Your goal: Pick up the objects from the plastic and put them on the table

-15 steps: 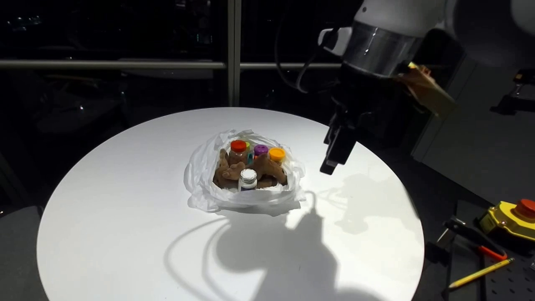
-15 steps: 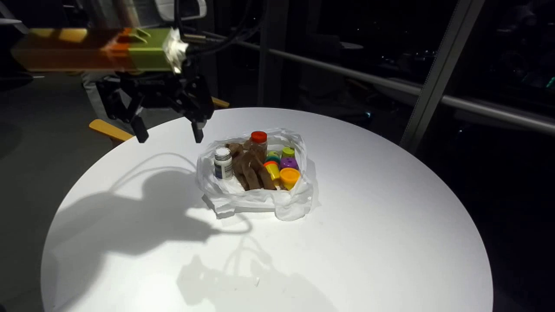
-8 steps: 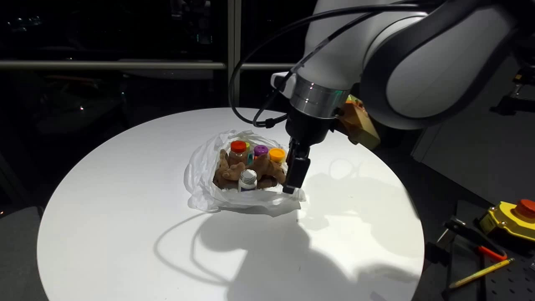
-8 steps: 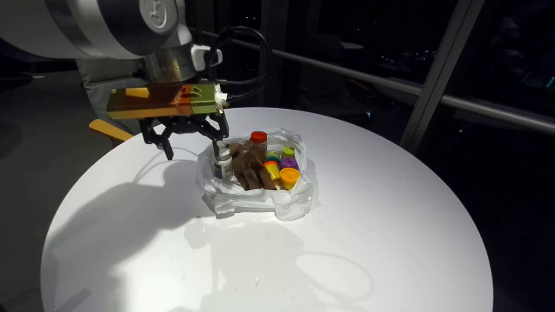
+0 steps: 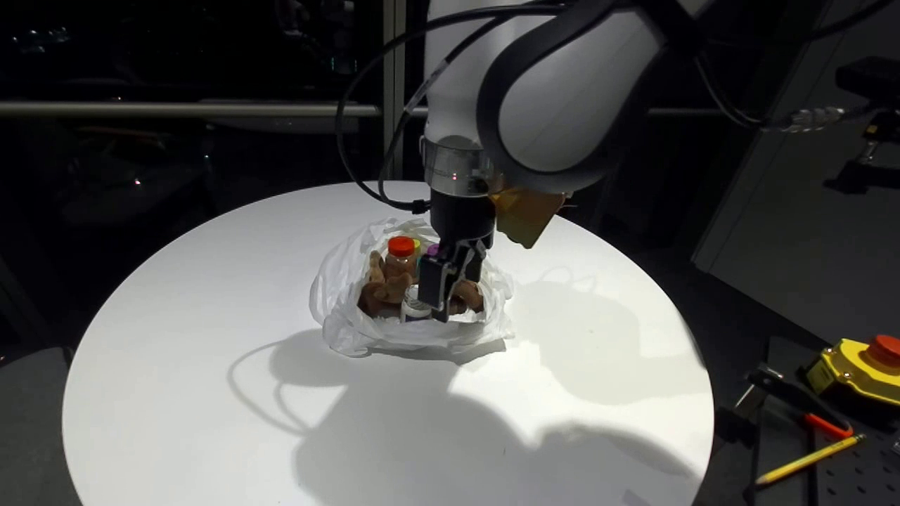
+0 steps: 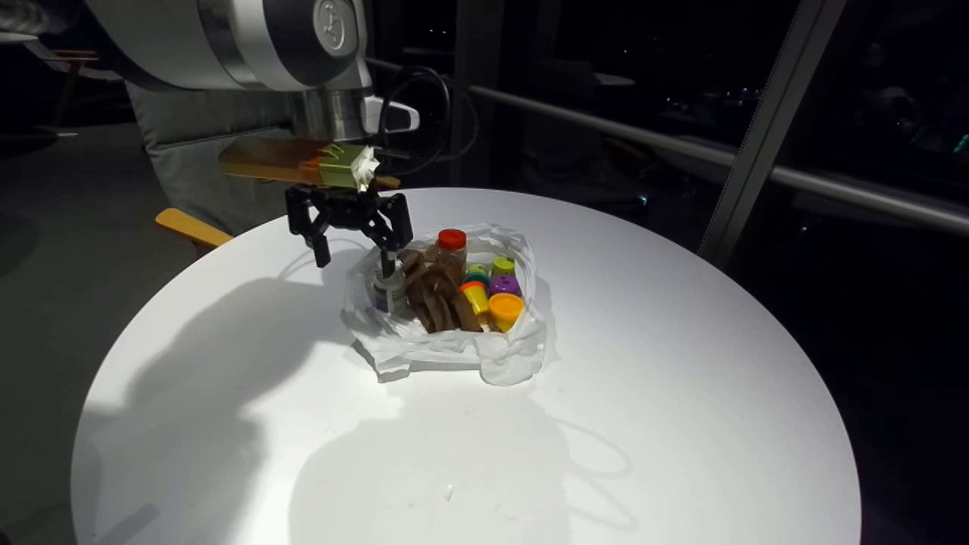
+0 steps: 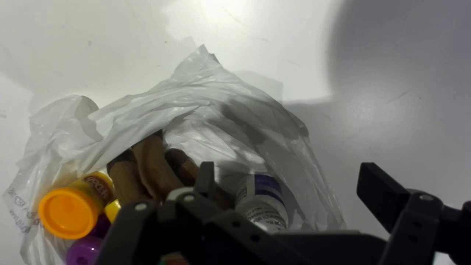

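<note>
An open white plastic bag (image 6: 431, 352) sits on the round white table (image 6: 643, 393). Inside it are a white bottle (image 6: 390, 295), a brown plush toy (image 6: 435, 291), a red-lidded jar (image 6: 452, 241), an orange-lidded tub (image 6: 506, 307), a purple-lidded tub (image 6: 503, 284) and other small tubs. My gripper (image 6: 356, 261) is open and empty above the bag's edge by the bottle. In the wrist view the bottle (image 7: 261, 211) stands between the spread fingers, nearer the left one; the far finger (image 7: 382, 195) is over bare table outside the bag. The bottle is partly hidden by the gripper in an exterior view (image 5: 415, 309).
A chair (image 6: 197, 144) with a wooden armrest stands behind the table. A yellow box with a red button (image 5: 858, 369) and a pencil (image 5: 808, 460) lie on a dark surface beside the table. Cables (image 5: 394, 140) hang looped from the arm.
The arm has moved in from the side and down to the bag, bringing the gripper over the bottle. The gripper has stayed open. The bag and its contents have not visibly moved.
</note>
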Controlling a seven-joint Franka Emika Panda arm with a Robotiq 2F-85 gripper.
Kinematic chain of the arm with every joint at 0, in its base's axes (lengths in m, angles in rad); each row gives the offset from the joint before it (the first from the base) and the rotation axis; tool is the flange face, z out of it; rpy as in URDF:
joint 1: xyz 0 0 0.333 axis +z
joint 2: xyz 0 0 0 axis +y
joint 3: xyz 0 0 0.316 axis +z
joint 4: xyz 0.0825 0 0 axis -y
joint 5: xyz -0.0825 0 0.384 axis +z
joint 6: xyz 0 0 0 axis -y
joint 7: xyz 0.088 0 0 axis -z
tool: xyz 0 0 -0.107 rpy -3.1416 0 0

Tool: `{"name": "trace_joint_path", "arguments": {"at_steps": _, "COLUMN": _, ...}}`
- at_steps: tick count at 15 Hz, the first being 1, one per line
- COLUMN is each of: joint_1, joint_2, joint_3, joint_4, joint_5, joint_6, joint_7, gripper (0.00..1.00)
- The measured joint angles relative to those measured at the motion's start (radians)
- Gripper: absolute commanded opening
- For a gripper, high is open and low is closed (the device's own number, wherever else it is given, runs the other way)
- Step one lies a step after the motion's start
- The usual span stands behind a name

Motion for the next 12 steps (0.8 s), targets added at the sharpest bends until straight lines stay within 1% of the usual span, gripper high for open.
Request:
{"name": "trace_joint_path", "arguments": {"at_steps": 2, "joint_1": 0.003, "joint_2": 0.027, "joint_3": 0.006, "joint_4": 0.041, "joint_5": 0.05, "joint_6": -0.005, "joint_7": 0.037, "gripper": 1.0}}
{"name": "trace_joint_path", "arguments": {"at_steps": 5, "joint_1": 0.018, "joint_2": 0.064, "joint_3": -0.004, "joint_4": 0.085, "joint_5": 0.059, "joint_6": 0.024, "joint_7": 0.12, "gripper": 1.0}}
{"name": "trace_joint_path", "arguments": {"at_steps": 8, "joint_1": 0.061, "joint_2": 0.109, "joint_3": -0.051, "joint_4": 0.113, "joint_5": 0.051, "joint_6": 0.076, "joint_7": 0.205, "gripper": 1.0}}
{"name": "trace_joint_path", "arguments": {"at_steps": 12, "joint_1": 0.108, "joint_2": 0.181, "joint_3": -0.108, "joint_4": 0.15, "joint_5": 0.049, "joint_6": 0.122, "joint_7": 0.279, "gripper": 1.0}}
